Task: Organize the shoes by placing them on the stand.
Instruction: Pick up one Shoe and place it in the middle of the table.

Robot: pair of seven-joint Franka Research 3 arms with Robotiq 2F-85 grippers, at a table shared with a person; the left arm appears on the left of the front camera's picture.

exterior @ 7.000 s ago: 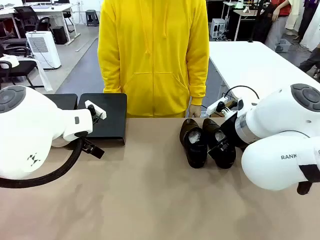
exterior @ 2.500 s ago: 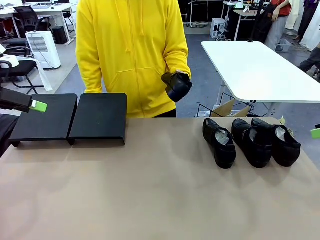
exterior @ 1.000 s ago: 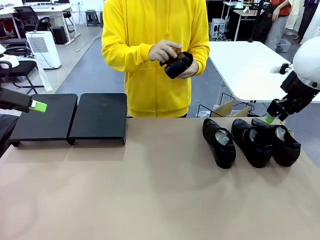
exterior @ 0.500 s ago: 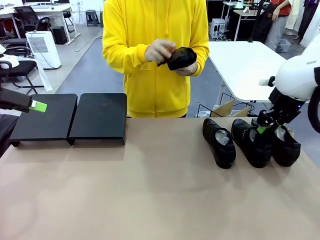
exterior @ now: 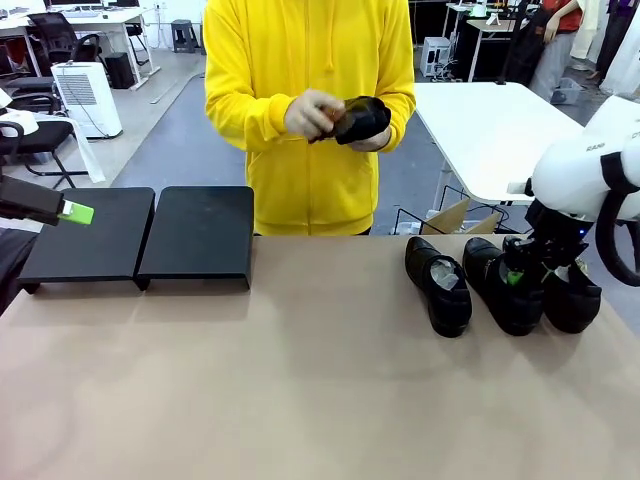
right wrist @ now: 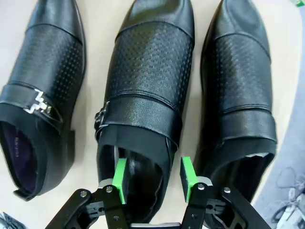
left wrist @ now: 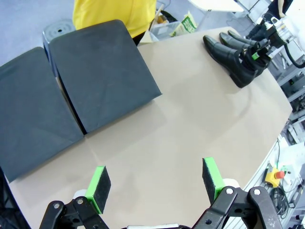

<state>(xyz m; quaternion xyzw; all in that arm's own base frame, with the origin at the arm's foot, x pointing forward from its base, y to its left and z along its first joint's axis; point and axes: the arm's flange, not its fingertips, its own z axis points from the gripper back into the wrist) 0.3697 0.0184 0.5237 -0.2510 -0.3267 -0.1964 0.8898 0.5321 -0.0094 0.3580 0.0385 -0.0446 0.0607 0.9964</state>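
Right gripper (right wrist: pixel 153 177), jaws part-open and gripping nothing, straddled the middle shoe's (right wrist: pixel 147 86) side wall near the table's (exterior: pixel 300 400) right edge; it needed a firm, square pinch before lifting.

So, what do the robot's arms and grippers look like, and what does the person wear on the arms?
The right arm is white and rounded, with dark lettering and a black cable looping beside it. The left gripper and right gripper are black linkages with two fingers, each tipped by a green pad. The person wears long yellow sleeves.
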